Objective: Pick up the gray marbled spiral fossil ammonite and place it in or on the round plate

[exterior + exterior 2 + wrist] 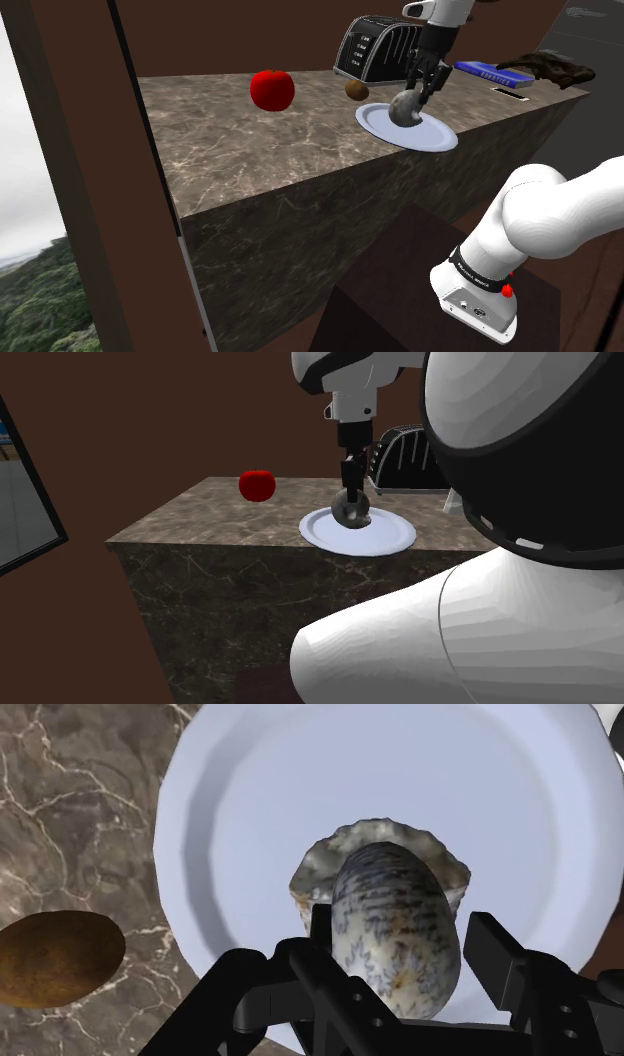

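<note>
Showing cream-grey marbling with fine dark scribbled lines and a frilled pale rim, the ammonite is pinched between the jaws of the gripper over the white round plate. Contact with the plate cannot be told. White lettering on the arm's black band is too small to be read.

I'm holding the fossil in the gripper over the plate on the counter; the toaster is standing behind the plate, the potato and tomato lying off to the shoulder view's left.
</note>
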